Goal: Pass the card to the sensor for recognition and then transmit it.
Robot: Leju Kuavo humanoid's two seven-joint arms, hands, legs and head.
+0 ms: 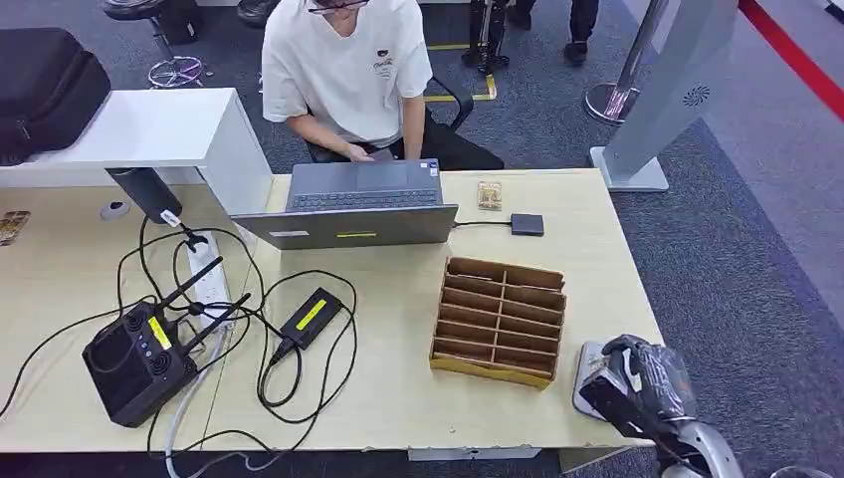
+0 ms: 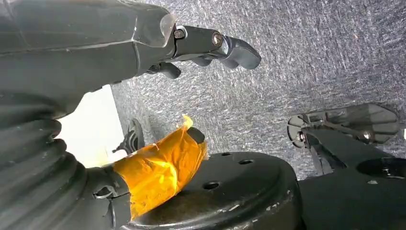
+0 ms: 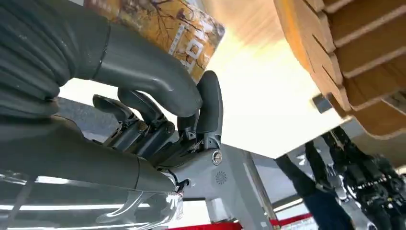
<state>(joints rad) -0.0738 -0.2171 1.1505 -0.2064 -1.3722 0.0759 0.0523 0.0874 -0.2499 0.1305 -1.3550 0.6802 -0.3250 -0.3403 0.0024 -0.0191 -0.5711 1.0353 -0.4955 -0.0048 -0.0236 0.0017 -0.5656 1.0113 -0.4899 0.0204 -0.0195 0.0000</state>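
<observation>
My right hand (image 1: 637, 383) hovers at the table's front right corner, just right of a wooden slotted rack (image 1: 501, 319). In the right wrist view this hand (image 3: 158, 110) is closed and empty, and a card (image 3: 167, 24) with a yellow-brown tree print shows past its thumb, beside the rack (image 3: 344, 43). A pale flat pad (image 1: 587, 370) lies on the table partly under the hand. A small dark box (image 1: 527, 224) on a cable sits near the laptop, with another printed card (image 1: 489, 195) beside it. My left hand (image 2: 191, 43) hangs over grey carpet with its fingers apart and nothing in them.
A person in a white shirt (image 1: 348, 60) sits behind the table at a grey laptop (image 1: 358, 204). A black controller with antennas (image 1: 139, 358), a power strip (image 1: 204, 284), a charger brick (image 1: 311, 317) and loose cables cover the left half of the table.
</observation>
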